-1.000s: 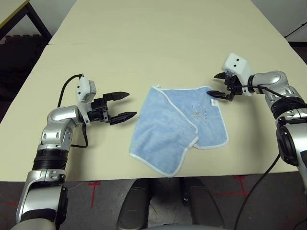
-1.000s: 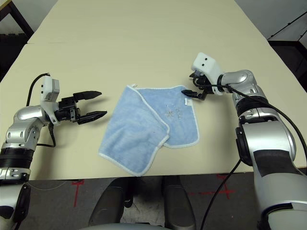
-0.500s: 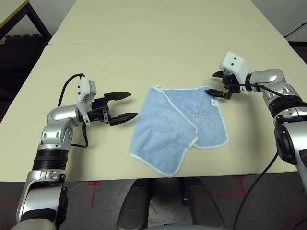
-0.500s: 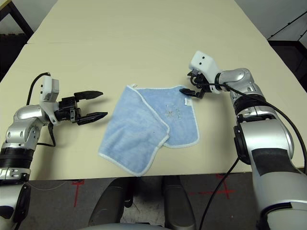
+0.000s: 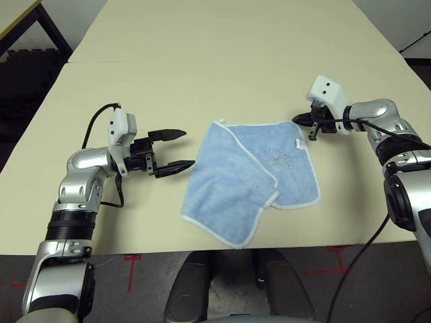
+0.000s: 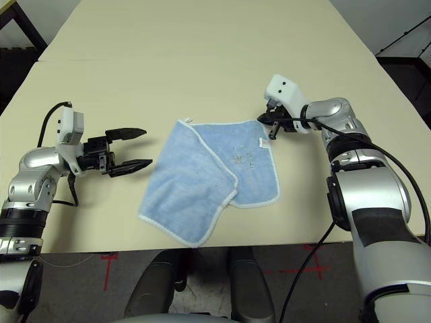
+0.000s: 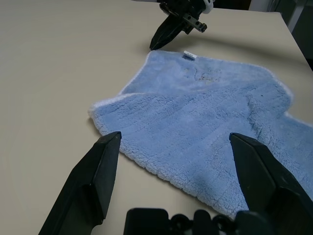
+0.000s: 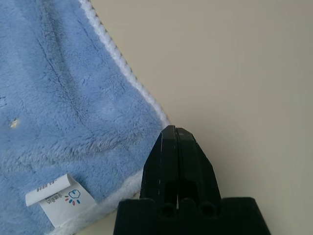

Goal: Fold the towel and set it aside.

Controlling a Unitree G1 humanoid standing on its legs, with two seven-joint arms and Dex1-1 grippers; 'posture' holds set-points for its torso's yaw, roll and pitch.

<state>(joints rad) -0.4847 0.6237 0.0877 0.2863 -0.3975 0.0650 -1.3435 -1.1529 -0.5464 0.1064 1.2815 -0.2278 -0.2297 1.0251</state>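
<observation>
The towel (image 5: 250,180) lies partly folded on the worktop (image 5: 222,60) between the two claws, one flap doubled over the middle; it looks soft, light and limp, so it will likely sag and drag unless pinched at a stitched corner or edge. The right claw (image 8: 177,134) is clenched on nothing, its tip at the corner beside the white tag (image 8: 59,197). The left claw (image 5: 176,148) is spread wide, just beside the opposite edge.
</observation>
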